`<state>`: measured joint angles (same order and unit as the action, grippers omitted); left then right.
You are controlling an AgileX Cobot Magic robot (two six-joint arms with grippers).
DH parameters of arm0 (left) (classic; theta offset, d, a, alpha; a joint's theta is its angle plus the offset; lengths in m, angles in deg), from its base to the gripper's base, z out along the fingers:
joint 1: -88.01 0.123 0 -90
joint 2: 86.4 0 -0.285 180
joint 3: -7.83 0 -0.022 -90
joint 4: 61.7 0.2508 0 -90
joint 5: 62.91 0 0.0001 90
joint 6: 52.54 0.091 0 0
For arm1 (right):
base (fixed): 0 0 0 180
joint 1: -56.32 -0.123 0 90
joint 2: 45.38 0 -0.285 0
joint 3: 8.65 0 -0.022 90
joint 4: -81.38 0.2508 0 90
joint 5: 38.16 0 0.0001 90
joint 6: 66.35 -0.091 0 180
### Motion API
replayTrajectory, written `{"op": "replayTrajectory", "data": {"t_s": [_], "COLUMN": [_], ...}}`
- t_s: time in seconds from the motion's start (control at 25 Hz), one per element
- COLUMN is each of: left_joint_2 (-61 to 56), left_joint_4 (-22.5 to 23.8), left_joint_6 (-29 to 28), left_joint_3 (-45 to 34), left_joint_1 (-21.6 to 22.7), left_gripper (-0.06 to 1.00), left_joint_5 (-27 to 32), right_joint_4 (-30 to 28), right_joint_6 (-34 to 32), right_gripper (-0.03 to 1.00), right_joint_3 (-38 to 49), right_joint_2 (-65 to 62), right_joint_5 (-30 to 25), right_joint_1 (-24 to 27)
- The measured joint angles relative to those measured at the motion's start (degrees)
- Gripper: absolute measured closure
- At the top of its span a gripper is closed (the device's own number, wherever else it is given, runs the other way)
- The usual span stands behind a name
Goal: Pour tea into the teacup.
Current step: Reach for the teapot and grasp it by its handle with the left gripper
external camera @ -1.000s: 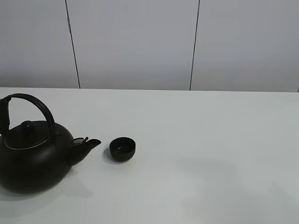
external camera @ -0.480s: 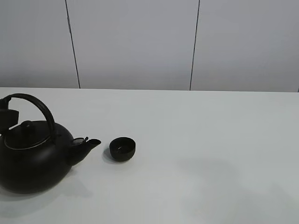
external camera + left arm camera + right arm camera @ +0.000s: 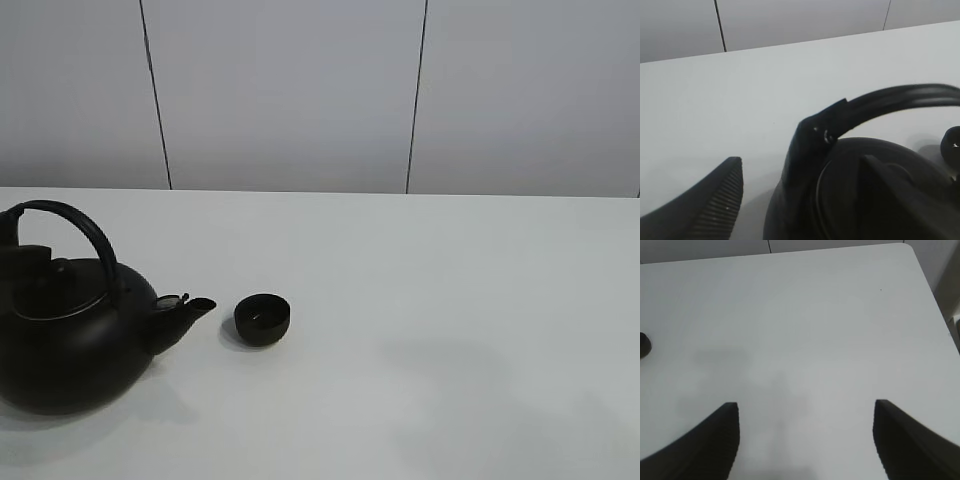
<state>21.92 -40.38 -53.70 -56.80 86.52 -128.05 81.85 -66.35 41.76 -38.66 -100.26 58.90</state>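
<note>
The small black teacup (image 3: 263, 319) stands on the white table just right of the spout of a big black kettle (image 3: 70, 350); its edge also shows in the right wrist view (image 3: 643, 345). My left gripper (image 3: 26, 260) is at the far left, open, its jaws straddling the lower left end of the kettle's arched handle (image 3: 890, 102); one finger (image 3: 715, 205) stands clear of the handle. My right gripper (image 3: 807, 440) hangs open over bare table with nothing between its fingers and is outside the high view. No tea is in view.
The white table (image 3: 450, 300) stretches to the right of the teacup, with a grey panelled wall (image 3: 300, 90) behind it. The table's right edge and corner (image 3: 912, 255) show in the right wrist view.
My left gripper has come in from the left edge, lower and closer to the kettle's handle and lid. Kettle, teacup and right gripper have not moved.
</note>
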Motion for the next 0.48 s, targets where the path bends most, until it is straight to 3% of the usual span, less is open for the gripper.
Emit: {"op": "replayTrajectory", "data": {"t_s": [0.24, 0.48], "left_joint_2": [1.5, 1.5], "left_joint_4": [0.1, 0.1], "left_joint_6": [0.1, 1.5], "left_joint_3": [1.6, 1.6], "left_joint_1": [0.0, 0.0], "left_gripper": [0.54, 0.81], "left_joint_5": [-0.2, -0.2], "right_joint_4": [0.0, 0.0], "right_joint_6": [0.0, 0.0], "right_gripper": [0.45, 0.45], "right_joint_3": [0.0, 0.0], "right_joint_2": [0.0, 0.0], "right_joint_5": [0.0, 0.0], "right_joint_1": [0.0, 0.0]}}
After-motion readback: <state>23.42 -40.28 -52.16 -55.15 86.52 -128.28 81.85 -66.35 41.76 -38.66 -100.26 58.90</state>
